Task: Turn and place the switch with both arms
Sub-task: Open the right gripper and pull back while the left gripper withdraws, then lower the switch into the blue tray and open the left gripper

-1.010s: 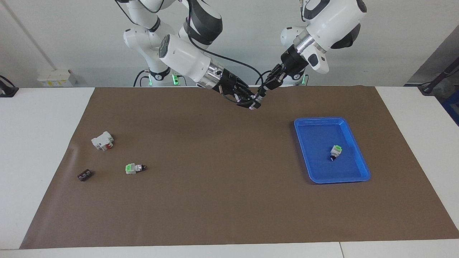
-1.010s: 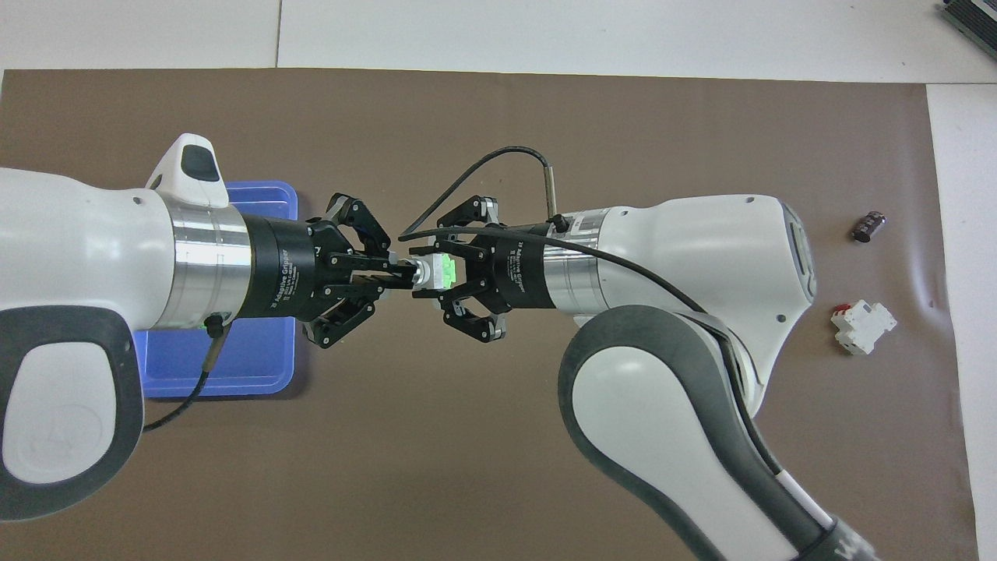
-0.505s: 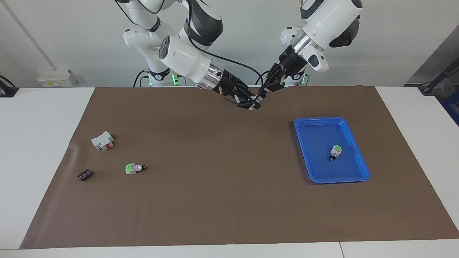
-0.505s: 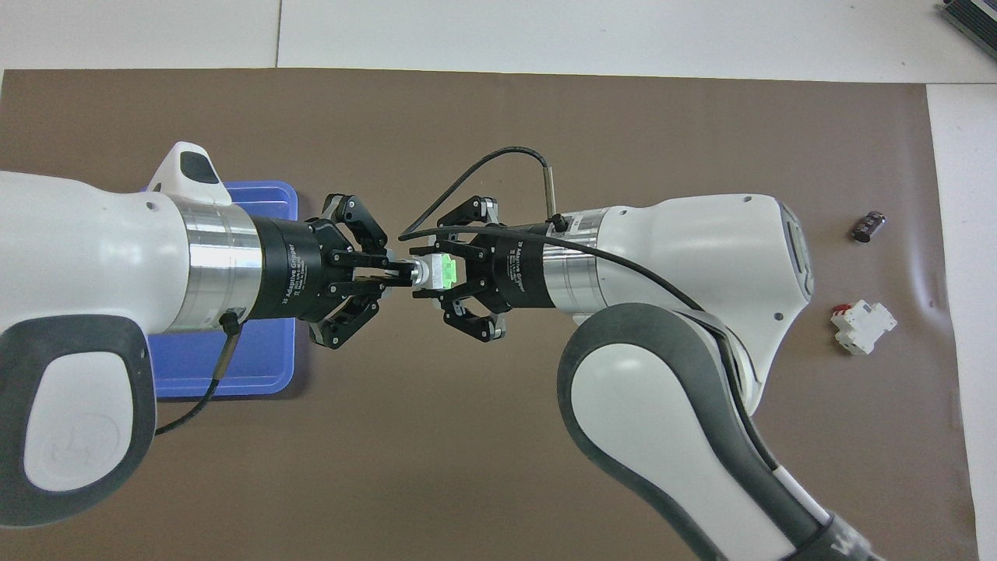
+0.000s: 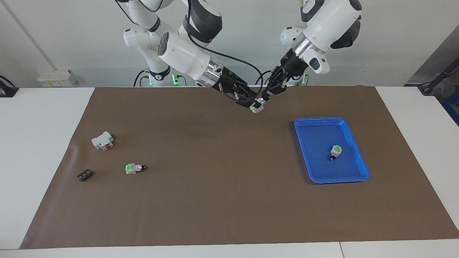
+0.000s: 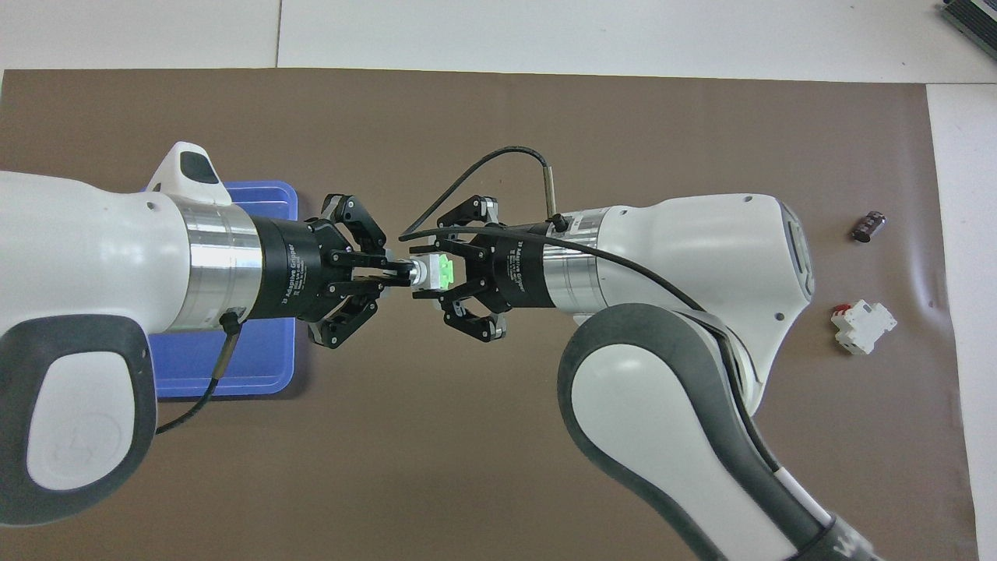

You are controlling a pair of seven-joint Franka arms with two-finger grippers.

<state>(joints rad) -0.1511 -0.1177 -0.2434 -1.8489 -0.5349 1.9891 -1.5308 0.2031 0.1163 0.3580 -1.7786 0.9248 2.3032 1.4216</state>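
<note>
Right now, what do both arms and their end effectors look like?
Both arms are glossy white with dark grey joint covers and silver wrist rings. The left end effector and the right end effector are black, with linked fingers and white lettering on the body. A black cable loops over the right wrist.

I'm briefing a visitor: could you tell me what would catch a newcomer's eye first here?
The two grippers meeting in mid-air over the brown mat: the left gripper is shut on a green-tabbed switch, and the right gripper is around its other end. Another switch lies in the blue tray.
</note>
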